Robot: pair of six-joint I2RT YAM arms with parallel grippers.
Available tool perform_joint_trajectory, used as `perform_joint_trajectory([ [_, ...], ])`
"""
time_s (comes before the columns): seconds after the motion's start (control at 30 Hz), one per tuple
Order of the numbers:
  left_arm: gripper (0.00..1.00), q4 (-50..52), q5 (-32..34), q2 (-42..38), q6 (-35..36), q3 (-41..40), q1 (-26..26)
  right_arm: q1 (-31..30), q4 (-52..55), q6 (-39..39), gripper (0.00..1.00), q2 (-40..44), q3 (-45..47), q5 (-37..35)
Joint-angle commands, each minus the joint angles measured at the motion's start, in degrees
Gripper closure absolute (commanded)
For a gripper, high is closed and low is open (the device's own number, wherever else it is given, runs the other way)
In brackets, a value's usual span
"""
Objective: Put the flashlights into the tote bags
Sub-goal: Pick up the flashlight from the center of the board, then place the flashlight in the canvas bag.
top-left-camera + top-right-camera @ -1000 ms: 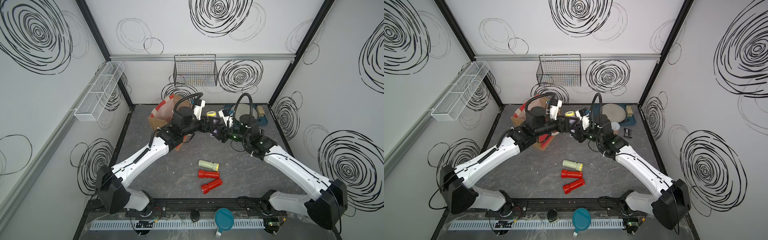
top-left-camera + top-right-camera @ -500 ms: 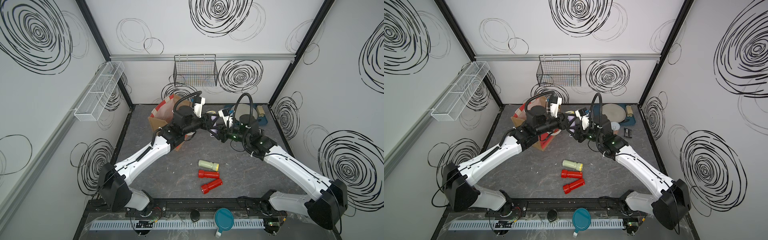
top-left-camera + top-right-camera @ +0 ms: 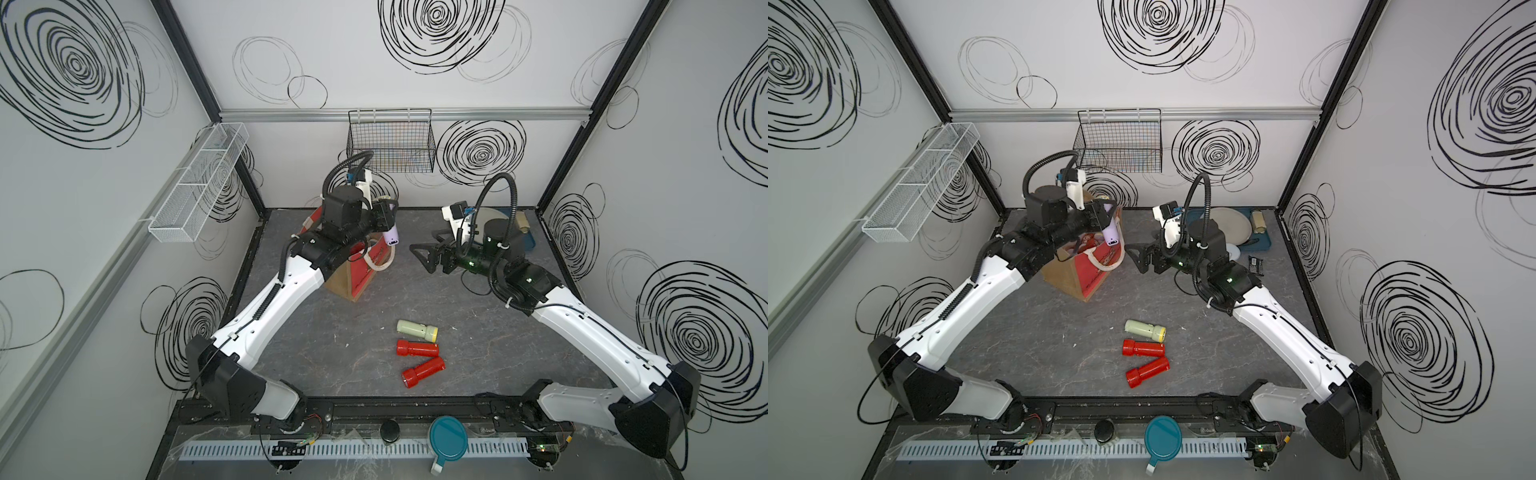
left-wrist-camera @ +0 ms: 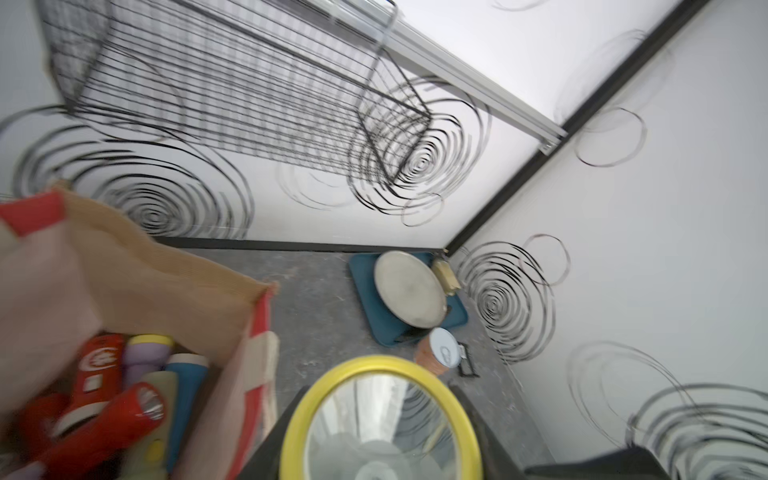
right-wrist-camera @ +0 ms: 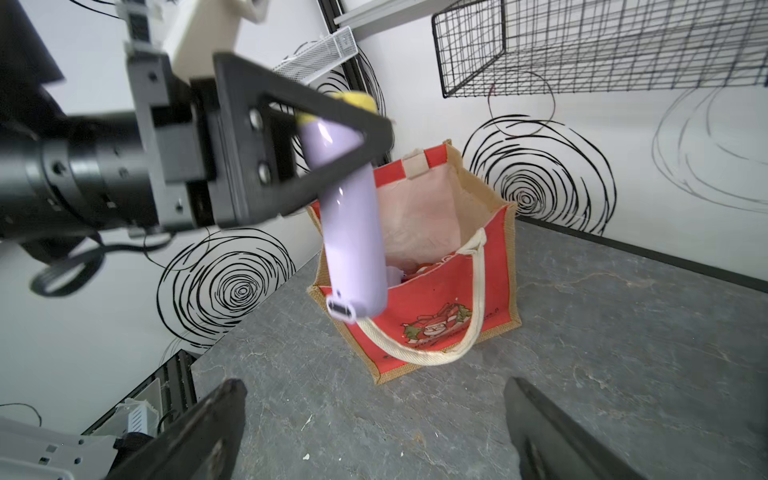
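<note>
Now right hand (image 3: 420,258) off flashlight (image 5: 353,232)

Both top views look steeply down from high above the front edge of the tabletop (image 3: 457,299), sharing the whole enclosure. The left wrist camera, close behind the lilac flashlight (image 4: 380,428), faces the far right corner. The right wrist camera looks low toward the far left corner. Both wrist views share the tote bag (image 5: 440,299) and the wire basket (image 5: 582,45).
</note>
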State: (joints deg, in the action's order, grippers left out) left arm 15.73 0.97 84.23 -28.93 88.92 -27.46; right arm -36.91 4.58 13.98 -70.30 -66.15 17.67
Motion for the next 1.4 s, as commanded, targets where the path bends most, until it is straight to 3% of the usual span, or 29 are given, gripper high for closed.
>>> perform_joint_trajectory([
  [0.0,0.97,6.3,11.6,3.8,0.6,6.3,3.8,-0.1,6.3,0.2,0.0,-1.7,-2.1,-4.0],
  [0.23,0.97,10.3,21.6,14.4,2.0,14.5,7.1,-0.1,16.4,0.1,0.0,-5.6,-4.0,-8.5],
  [0.5,0.95,7.7,21.0,22.4,1.2,14.0,10.6,-0.2,22.5,0.6,0.01,-8.9,-3.5,-7.6],
  [0.77,0.87,5.4,19.6,26.8,-0.1,12.8,11.8,-0.5,22.1,1.5,0.01,-10.5,-2.1,-7.9],
  [1.03,0.56,2.6,19.6,24.0,-0.1,8.9,11.9,-1.1,24.5,1.5,0.0,-13.3,-2.2,-6.9],
  [1.17,0.3,3.0,19.2,22.5,1.2,9.6,11.9,-1.5,24.8,0.2,0.0,-14.0,-0.9,-4.5],
  [1.37,0.2,3.8,17.2,18.0,2.5,9.2,11.9,-2.3,27.4,-3.7,0.01,-15.9,1.2,-1.1],
])
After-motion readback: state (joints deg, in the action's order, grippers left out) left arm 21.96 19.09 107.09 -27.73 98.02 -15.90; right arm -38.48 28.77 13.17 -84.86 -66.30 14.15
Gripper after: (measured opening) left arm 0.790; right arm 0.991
